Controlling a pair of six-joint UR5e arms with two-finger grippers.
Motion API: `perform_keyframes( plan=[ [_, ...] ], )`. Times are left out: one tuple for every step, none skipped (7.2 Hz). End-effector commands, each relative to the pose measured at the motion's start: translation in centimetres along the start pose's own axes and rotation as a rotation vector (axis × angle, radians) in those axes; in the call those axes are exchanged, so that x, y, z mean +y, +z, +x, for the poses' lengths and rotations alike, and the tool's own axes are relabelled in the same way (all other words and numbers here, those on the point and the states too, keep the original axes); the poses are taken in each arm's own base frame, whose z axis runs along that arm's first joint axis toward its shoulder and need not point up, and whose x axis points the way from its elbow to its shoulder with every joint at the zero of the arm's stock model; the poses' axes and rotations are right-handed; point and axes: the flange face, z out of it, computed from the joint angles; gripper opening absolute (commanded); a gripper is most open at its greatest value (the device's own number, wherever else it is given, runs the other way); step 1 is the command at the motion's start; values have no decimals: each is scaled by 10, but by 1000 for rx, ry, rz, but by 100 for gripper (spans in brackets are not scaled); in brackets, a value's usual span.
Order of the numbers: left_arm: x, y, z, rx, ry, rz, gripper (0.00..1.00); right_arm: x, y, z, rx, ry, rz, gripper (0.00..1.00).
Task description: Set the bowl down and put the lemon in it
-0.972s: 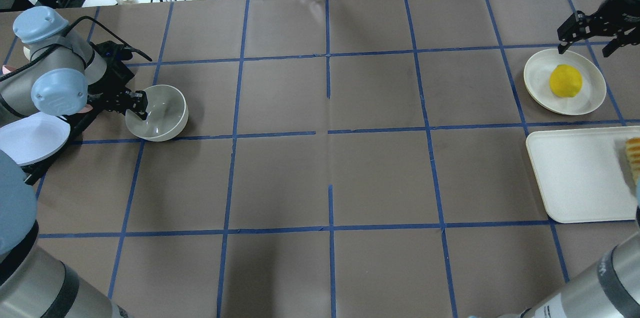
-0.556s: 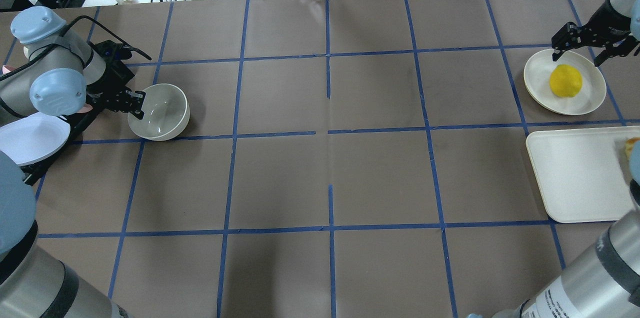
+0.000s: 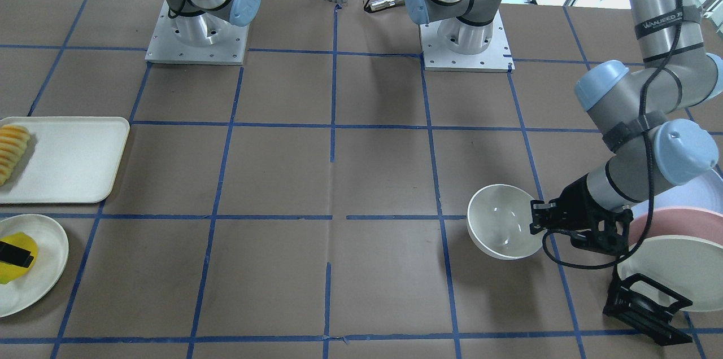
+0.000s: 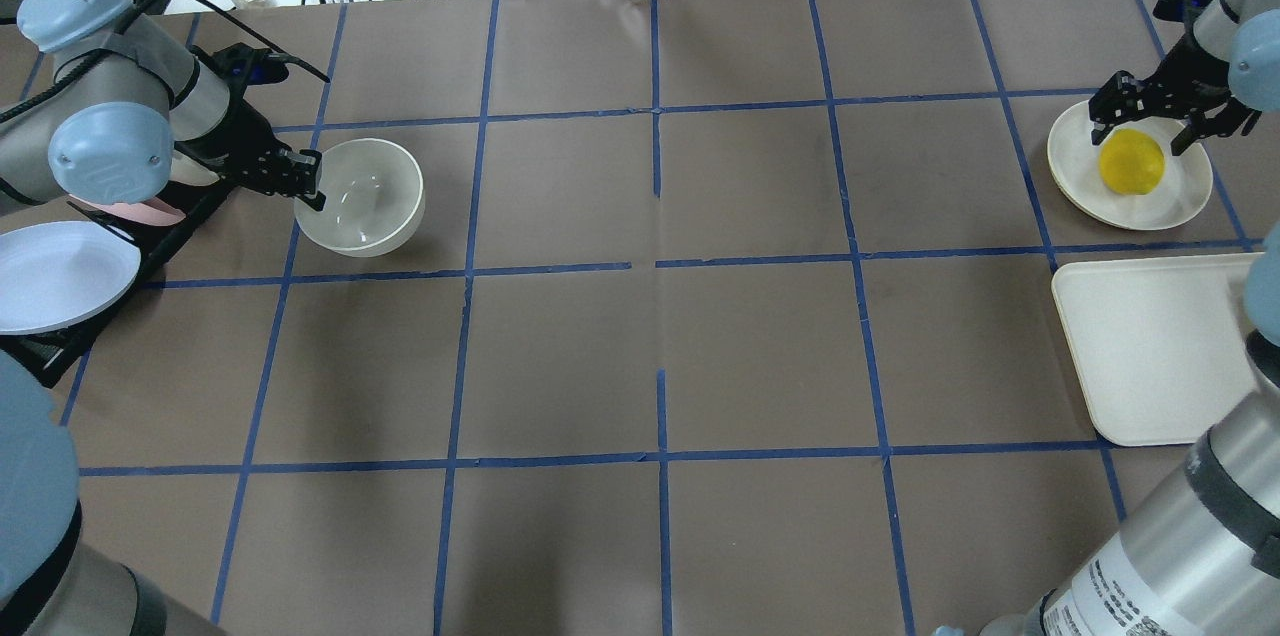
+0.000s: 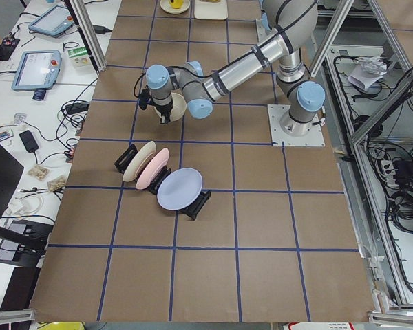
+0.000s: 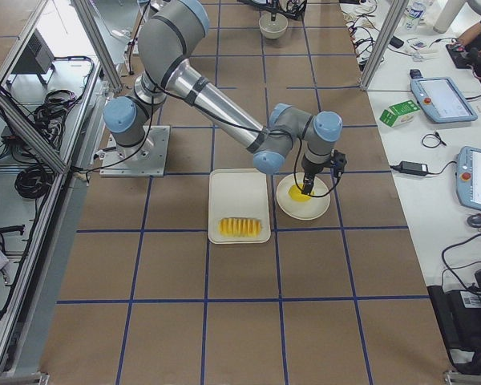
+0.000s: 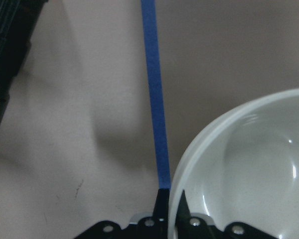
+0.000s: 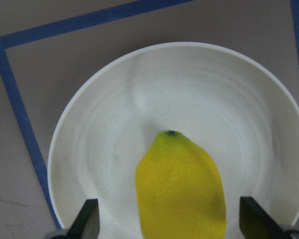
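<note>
Overhead exterior, near to far:
- Tray (image 4: 1150,356) at near right, bare where it shows
- Bowl (image 4: 365,201) at left, beside the dish rack (image 4: 150,251). Left end effector (image 4: 310,188) clenched on its rim. Left wrist view shows one finger inside the wall and one outside. Front view shows the bowl tilted; it looks clear of the desk (image 4: 660,346), though contact cannot be ruled out
- Lemon (image 4: 1131,162) at far right, lying on the plate (image 4: 1062,156). Right end effector (image 4: 1140,138) sits over it, jaws spread. Right wrist view: fingers (image 8: 88,219) stand either side of the lemon with a gap on both sides, no contact

Step in hand (judgement): placing the bowl, with the lemon pick staged but not yet begun

Next move calls for:
- left arm to level the bowl, set it on bare desk toward the middle, then let go of the rim
- right arm to descend and close across the lemon's short axis. Smooth rind, so a centred grip is needed or it may squirt out
</note>
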Motion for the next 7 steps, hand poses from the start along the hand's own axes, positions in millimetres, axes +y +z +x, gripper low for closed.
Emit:
perform_keyframes(
  plan=[
    [-13,16,86,113,-18,6,0,-2,19,3,18,-4,-24,100],
    [-17,36,136,124,-74,-26,0,-2,20,3,19,2,-26,50],
    [-22,49,194,134,-42,17,0,0,20,6,42,3,-44,2],
    [-19,62,234,138,-105,31,0,1,15,8,64,1,-53,0],
    [-14,75,260,135,-125,17,0,2,5,11,87,0,-84,0],
    [-9,78,273,134,-105,10,0,9,-18,11,84,7,-93,0],
    [-5,88,273,131,-111,-3,0,24,-54,2,73,3,-103,0]
  ],
)
